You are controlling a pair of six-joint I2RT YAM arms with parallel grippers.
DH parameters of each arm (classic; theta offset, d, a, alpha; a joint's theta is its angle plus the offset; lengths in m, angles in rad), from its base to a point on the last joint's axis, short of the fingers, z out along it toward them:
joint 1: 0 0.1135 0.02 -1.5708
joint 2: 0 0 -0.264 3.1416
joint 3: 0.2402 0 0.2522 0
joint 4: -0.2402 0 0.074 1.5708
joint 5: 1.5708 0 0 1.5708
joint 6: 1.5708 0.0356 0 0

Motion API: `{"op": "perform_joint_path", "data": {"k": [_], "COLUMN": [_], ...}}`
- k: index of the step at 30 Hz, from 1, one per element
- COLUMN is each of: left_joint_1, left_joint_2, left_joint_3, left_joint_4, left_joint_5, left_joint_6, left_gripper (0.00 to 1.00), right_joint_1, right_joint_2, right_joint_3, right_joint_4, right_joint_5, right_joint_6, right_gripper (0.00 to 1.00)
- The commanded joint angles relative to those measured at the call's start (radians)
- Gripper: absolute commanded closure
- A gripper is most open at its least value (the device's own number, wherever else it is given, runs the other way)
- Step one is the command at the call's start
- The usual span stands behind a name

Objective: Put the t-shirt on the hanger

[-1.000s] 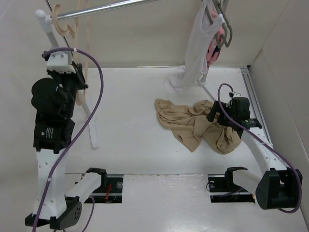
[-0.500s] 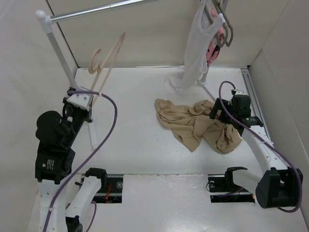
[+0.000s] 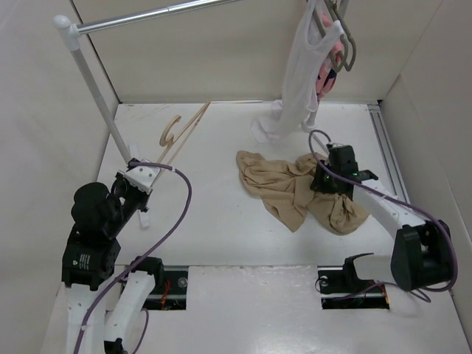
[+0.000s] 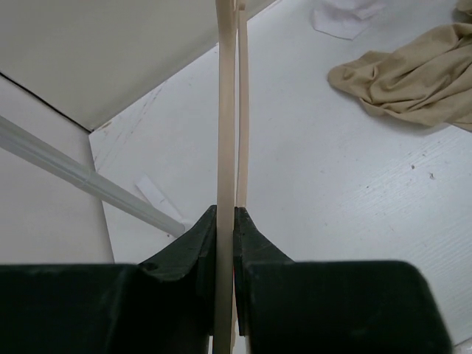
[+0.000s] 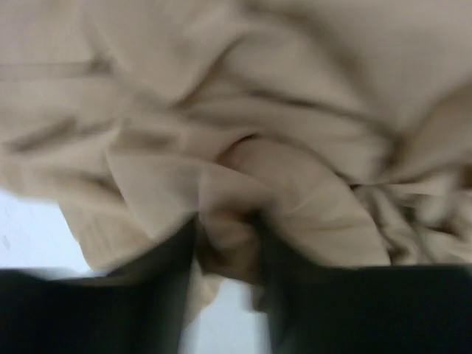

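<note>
Left gripper (image 3: 137,179): jaws clamped tight on the hanger (image 4: 226,110), with the thin pale wood pinched between both fingers (image 4: 188,243). The hanger runs straight out ahead of the jaws, hook out in front, over the table (image 3: 214,228). Cannot tell if its far end touches the surface. Rack pole (image 3: 91,81) is just left of the jaws.

T-shirt (image 3: 284,188) lies crumpled in a heap on the table, well apart from the left jaws, ahead and to their right.

Right gripper (image 3: 324,181) is down on the right part of the heap. Its wrist view is blurred: fingers (image 5: 166,287) stand partly apart with a raised fold of the t-shirt between them. Cannot tell whether the fold is actually pinched.

White sleeveless top (image 3: 299,66) hangs beyond the right jaws, hem on the table.
</note>
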Motion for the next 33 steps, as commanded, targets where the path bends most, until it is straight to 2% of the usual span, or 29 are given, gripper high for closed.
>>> {"op": "perform_joint_path", "data": {"k": [1, 2, 3, 6, 9, 13, 14, 15, 16, 17, 19, 20, 23, 26, 29, 30, 31, 33], "left_joint_1": [-0.002, -0.002, -0.002, -0.002, -0.002, -0.002, -0.002, -0.002, -0.002, -0.002, -0.002, -0.002, -0.002, -0.002, -0.002, -0.002, -0.002, -0.002], "left_joint_2": [0.022, 0.023, 0.023, 0.023, 0.045, 0.072, 0.081, 0.081, 0.081, 0.081, 0.081, 0.081, 0.081, 0.072, 0.072, 0.072, 0.072, 0.072], "left_joint_3": [-0.034, -0.047, -0.059, -0.090, -0.102, -0.091, -0.091, -0.091, -0.091, -0.091, -0.102, -0.113, -0.148, -0.180, -0.180, -0.180, -0.171, -0.171], "left_joint_4": [0.114, 0.134, 0.152, 0.225, 0.284, 0.304, 0.315, 0.315, 0.327, 0.327, 0.327, 0.327, 0.327, 0.295, 0.214, 0.190, 0.167, 0.102], "left_joint_5": [0.003, -0.006, -0.006, -0.037, -0.106, -0.163, -0.163, -0.178, -0.178, -0.178, -0.155, -0.142, -0.067, 0.041, 0.154, 0.234, 0.268, 0.363], "left_joint_6": [-0.035, -0.049, -0.062, -0.115, -0.172, -0.200, -0.200, -0.200, -0.200, -0.200, -0.191, -0.181, -0.152, -0.099, -0.030, 0.030, 0.056, 0.113], "left_gripper": [1.00, 1.00, 1.00, 1.00, 1.00, 1.00, 1.00, 1.00, 1.00, 1.00, 1.00, 1.00, 1.00, 1.00, 1.00, 1.00, 1.00, 1.00], "right_joint_1": [0.114, 0.160, 0.265, 0.422, 0.675, 0.792, 0.820, 0.820, 0.829, 0.829, 0.829, 0.829, 0.829, 0.765, 0.645, 0.609, 0.532, 0.457], "right_joint_2": [0.026, 0.036, 0.052, 0.165, 0.269, 0.360, 0.397, 0.411, 0.421, 0.422, 0.394, 0.371, 0.242, 0.100, -0.043, -0.075, -0.107, -0.183], "right_joint_3": [-0.024, -0.024, -0.012, 0.128, 0.292, 0.436, 0.477, 0.490, 0.490, 0.490, 0.453, 0.432, 0.322, 0.213, 0.096, 0.065, 0.035, -0.044], "right_joint_4": [0.099, 0.130, 0.173, 0.184, 0.228, 0.262, 0.262, 0.252, 0.251, 0.251, 0.251, 0.251, 0.242, 0.203, 0.147, 0.134, 0.108, 0.078], "right_joint_5": [-0.076, -0.092, -0.104, -0.144, -0.208, -0.304, -0.316, -0.328, -0.351, -0.351, -0.333, -0.277, -0.125, -0.046, -0.002, 0.008, 0.017, 0.017], "right_joint_6": [0.046, 0.046, 0.046, -0.061, -0.218, -0.332, -0.350, -0.350, -0.350, -0.350, -0.321, -0.307, -0.225, -0.107, 0.028, 0.062, 0.094, 0.170], "right_gripper": [0.76, 0.91, 1.00, 1.00, 1.00, 0.99, 0.94, 0.84, 0.62, 0.31, 0.04, 0.00, 0.00, 0.00, 0.06, 0.10, 0.24, 0.42]}}
